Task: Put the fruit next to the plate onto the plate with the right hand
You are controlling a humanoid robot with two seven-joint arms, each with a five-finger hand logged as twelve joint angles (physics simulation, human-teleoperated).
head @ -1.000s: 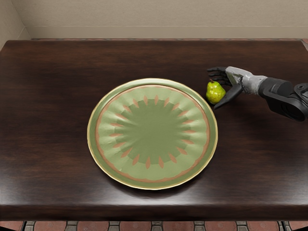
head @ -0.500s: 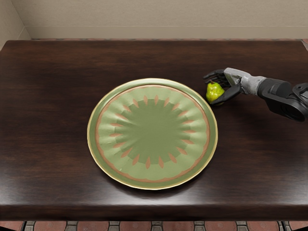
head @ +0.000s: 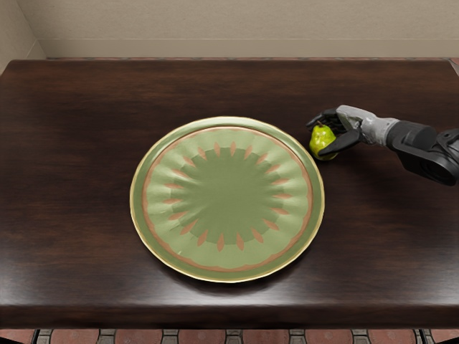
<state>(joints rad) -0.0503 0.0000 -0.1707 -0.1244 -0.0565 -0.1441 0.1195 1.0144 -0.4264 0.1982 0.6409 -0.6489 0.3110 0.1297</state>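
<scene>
A dark wooden table (head: 72,107) carries a large round green plate (head: 226,199) with orange petal markings. The black-fingered right hand (head: 338,129), just beside the plate's upper-right rim, has its fingers clasped around the small yellow-green pear (head: 321,140).

My right hand (head: 337,130) wraps the pear (head: 320,139); thumb crosses its near lower side, fingers behind it. Can't tell if it touches the desk (head: 86,100). Forearm cut off at right edge.
</scene>
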